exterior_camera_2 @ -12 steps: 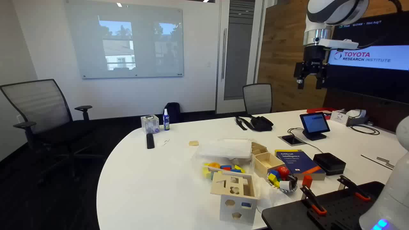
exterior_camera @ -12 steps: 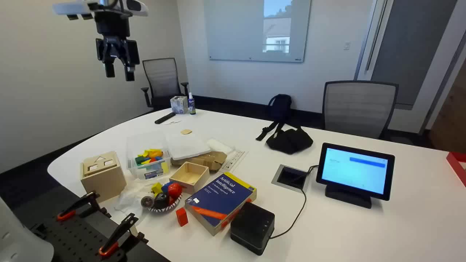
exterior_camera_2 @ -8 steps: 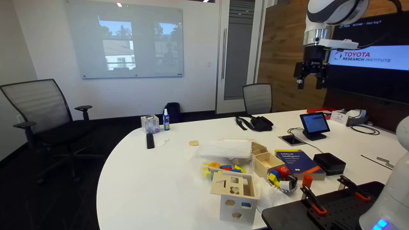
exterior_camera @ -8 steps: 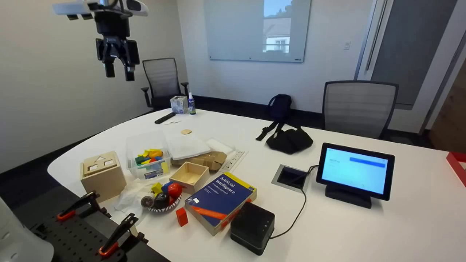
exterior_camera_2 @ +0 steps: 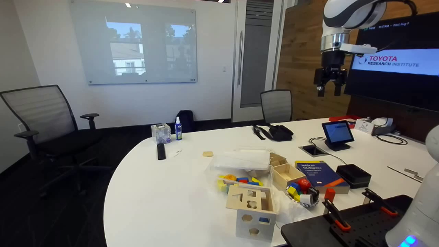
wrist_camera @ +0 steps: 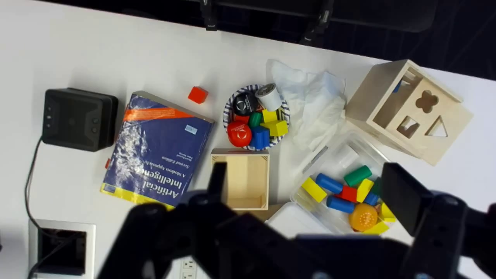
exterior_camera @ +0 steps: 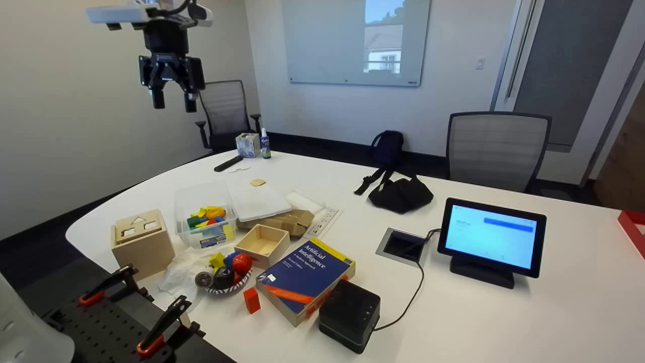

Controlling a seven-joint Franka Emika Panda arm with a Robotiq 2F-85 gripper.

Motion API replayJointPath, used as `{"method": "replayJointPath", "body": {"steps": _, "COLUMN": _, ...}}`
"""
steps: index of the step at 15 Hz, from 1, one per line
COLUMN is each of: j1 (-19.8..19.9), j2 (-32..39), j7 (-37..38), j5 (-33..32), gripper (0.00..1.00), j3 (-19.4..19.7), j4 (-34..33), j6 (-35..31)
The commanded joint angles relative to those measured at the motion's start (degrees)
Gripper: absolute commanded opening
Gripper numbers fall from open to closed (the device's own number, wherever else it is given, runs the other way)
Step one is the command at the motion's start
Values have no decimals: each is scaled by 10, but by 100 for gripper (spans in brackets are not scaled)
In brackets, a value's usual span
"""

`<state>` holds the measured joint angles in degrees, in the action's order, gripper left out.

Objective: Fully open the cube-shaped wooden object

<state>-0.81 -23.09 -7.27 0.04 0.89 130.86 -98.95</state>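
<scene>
The cube-shaped wooden object (exterior_camera: 146, 252) is a light-tan box with shaped holes, standing near the table's edge. It also shows in an exterior view (exterior_camera_2: 255, 224) and at the upper right of the wrist view (wrist_camera: 381, 87). Its lid (wrist_camera: 420, 133) has shaped cut-outs, lies shifted to one side and overhangs the box. A gap beside the lid shows part of the inside, with a blue piece in it. My gripper (exterior_camera: 174, 105) is open and empty, high above the table, and shows in an exterior view (exterior_camera_2: 329, 92). Its spread fingers (wrist_camera: 305, 170) frame the lower part of the wrist view.
A clear bin of coloured blocks (wrist_camera: 310, 159) stands right beside the wooden cube. Near it are white tissue (wrist_camera: 310, 100), a striped bowl of toys (wrist_camera: 286, 112), an open wooden box (wrist_camera: 248, 178), a blue book (wrist_camera: 155, 155) and a black box (wrist_camera: 77, 118).
My open gripper has shifted a little to the right in an exterior view and slightly left in an exterior view from the opposite angle. The wooden cube and its lid have not moved.
</scene>
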Motion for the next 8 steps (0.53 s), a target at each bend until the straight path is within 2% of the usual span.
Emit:
{"method": "replayJointPath", "body": {"steps": 1, "j1": -22, "j2": 105, "j7": -82, "j5": -13, "gripper": 100, "j3": -3, "j4": -87, "j6": 14}}
{"method": "replayJointPath", "body": {"steps": 4, "j1": -37, "j2": 166, "j7": -141, "j5": -19, "gripper": 100, "j3": -18, "j4": -130, "j6": 18}}
{"method": "replayJointPath", "body": {"steps": 8, "j1": -60, "j2": 217, "j7": -203, "j5": -34, "gripper": 100, "j3": -53, "j4": -148, "j6": 7}}
